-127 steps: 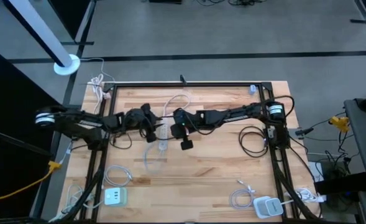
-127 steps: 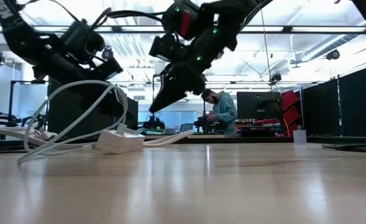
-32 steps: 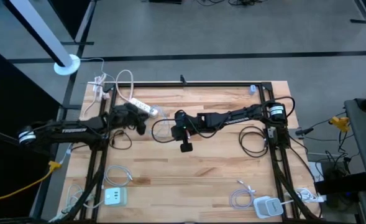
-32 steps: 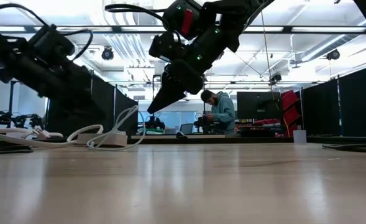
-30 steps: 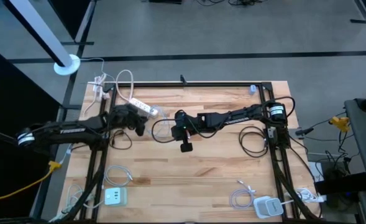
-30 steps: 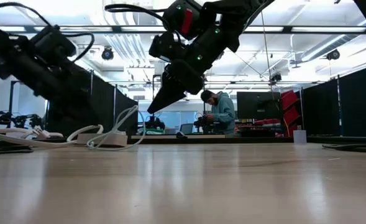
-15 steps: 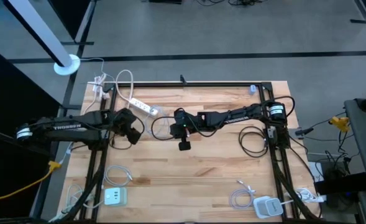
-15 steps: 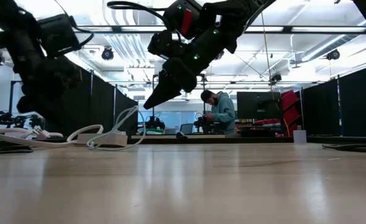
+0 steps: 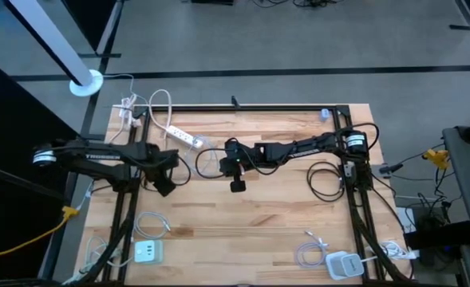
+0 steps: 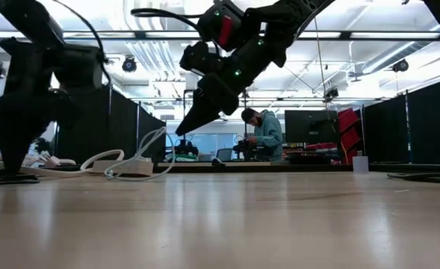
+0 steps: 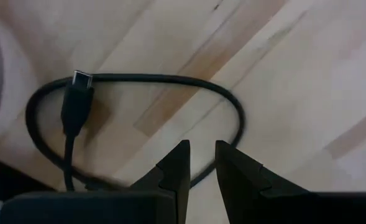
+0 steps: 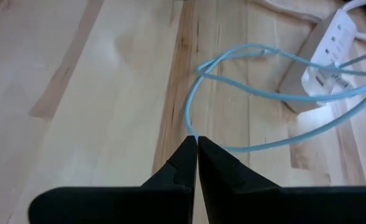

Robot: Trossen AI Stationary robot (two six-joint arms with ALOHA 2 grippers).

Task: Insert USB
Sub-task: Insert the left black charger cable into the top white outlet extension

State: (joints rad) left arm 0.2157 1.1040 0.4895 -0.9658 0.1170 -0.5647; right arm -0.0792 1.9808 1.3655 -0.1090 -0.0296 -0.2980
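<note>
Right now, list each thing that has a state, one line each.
left gripper: slightly open, empty, over a black cable.
right gripper: shut on the light blue cable.
black cable: looped on the table, plug free.
white power strip: lying flat at the table's far left, light blue cable beside it.

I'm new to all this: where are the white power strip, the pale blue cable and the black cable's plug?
Power strip (image 12: 332,46), right wrist view, on its top face.
Blue cable (image 12: 276,57), right wrist view, on its upper loop.
Black plug (image 11: 77,99), left wrist view, on the plug's body.
</note>
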